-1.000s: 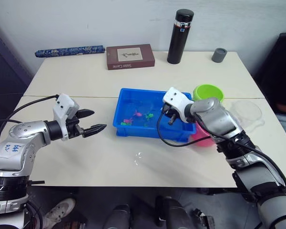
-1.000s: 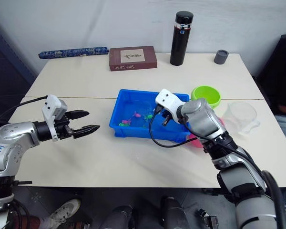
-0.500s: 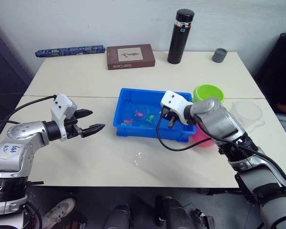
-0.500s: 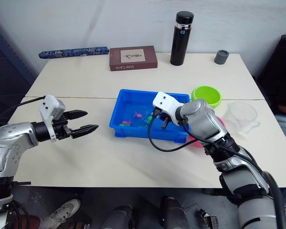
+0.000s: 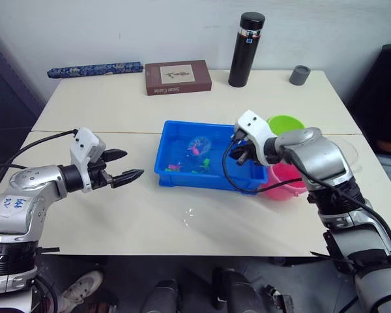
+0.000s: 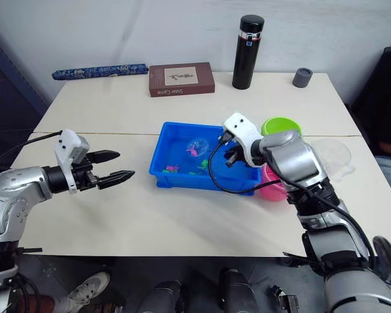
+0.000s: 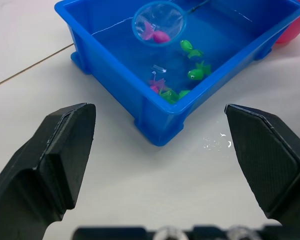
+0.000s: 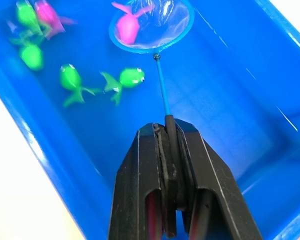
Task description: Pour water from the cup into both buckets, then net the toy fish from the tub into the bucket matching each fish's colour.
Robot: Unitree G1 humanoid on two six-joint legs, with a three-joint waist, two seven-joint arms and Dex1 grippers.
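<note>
Right claw (image 8: 172, 150) is clamped tight on the net (image 8: 152, 25) handle, its light-blue hoop held over the tub (image 6: 176, 179) with one pink fish (image 8: 127, 30) in the mesh. Left claw (image 5: 127, 166) hovers wide apart and empty over the tabletop (image 5: 182, 228), well clear of the tub. Green fish (image 8: 122, 80) and another pink one float in the water. Green bucket (image 5: 285, 124) and pink bucket (image 5: 283, 182) stand just beside the tub's right end. Brown book (image 5: 178, 77) reads "Sister Carrie"; black thermos (image 5: 246, 49) and grey cup (image 5: 299, 74) stand behind.
</note>
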